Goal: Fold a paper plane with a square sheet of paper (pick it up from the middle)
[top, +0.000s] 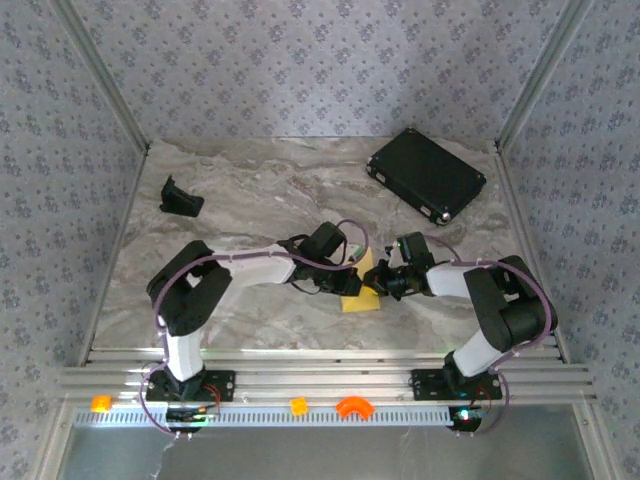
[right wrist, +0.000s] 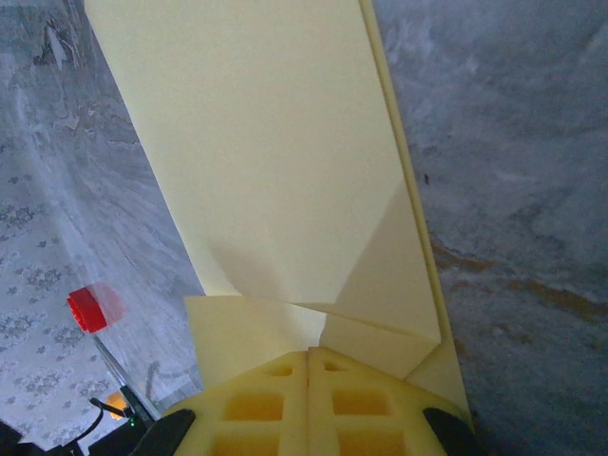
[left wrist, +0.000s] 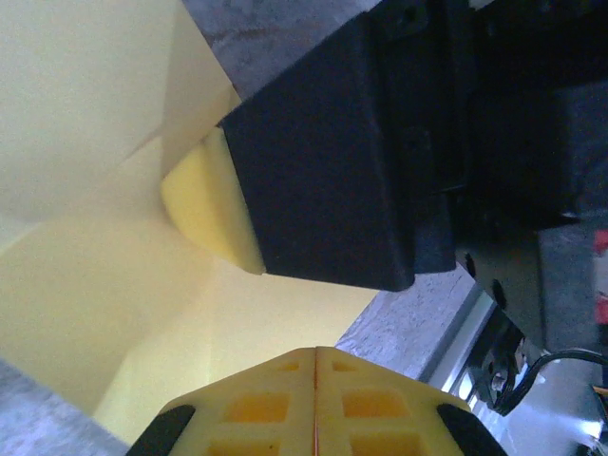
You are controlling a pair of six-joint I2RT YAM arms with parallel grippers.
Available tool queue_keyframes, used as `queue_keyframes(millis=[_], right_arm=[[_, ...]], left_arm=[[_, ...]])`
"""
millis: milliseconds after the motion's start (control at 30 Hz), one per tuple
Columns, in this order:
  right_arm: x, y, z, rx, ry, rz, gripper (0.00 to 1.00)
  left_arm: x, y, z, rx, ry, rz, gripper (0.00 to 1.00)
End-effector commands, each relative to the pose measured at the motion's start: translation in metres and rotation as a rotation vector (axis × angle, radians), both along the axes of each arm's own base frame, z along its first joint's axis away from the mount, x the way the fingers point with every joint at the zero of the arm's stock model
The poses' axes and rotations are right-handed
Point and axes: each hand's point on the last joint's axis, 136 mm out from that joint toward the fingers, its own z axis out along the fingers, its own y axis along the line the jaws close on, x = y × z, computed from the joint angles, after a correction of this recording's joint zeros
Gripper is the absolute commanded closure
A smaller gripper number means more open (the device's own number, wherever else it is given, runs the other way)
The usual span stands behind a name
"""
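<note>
One paper sheet, one black case, three orange pieces.

The square sheet of paper is thin matt pale-yellow paper, smooth w/ crisp creases; the table has a marble-pattern top, smooth w/ slight sheen. Finger pads of the left gripper & right gripper look like matt yellow moulded plastic w/ recessed pockets. Black case is hard & semi-gloss, front rails pale brushed metal, walls matt w/ printed pattern.
</note>
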Motion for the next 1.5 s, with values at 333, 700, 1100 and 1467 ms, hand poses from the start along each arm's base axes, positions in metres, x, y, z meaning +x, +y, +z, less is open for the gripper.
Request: queue_keyframes(millis=[333,700,1100,1467], right_arm=[[-0.021,-0.018,-0.031,-0.093,0.107,-0.027,1.0],[-0.021,-0.018,-0.033,-0.093,0.112,-0.023,1.0],[-0.023,-0.022,-0.034,-0.095,0.118,-0.031,1.0],[-0.024,-0.023,-0.032,-0.089,0.115,-0.031,1.0]], left_arm=[[-0.005,-0.003,-0.031,0.047,0.074,-0.026,0.91],[-0.019,0.028,-0.057,0.15,0.069,-0.024,0.91],[-0.044,0.04,-0.059,0.19,0.071,-0.077,0.9],[-0.062,0.06,-0.064,0.205,0.086,-0.074,0.87]])
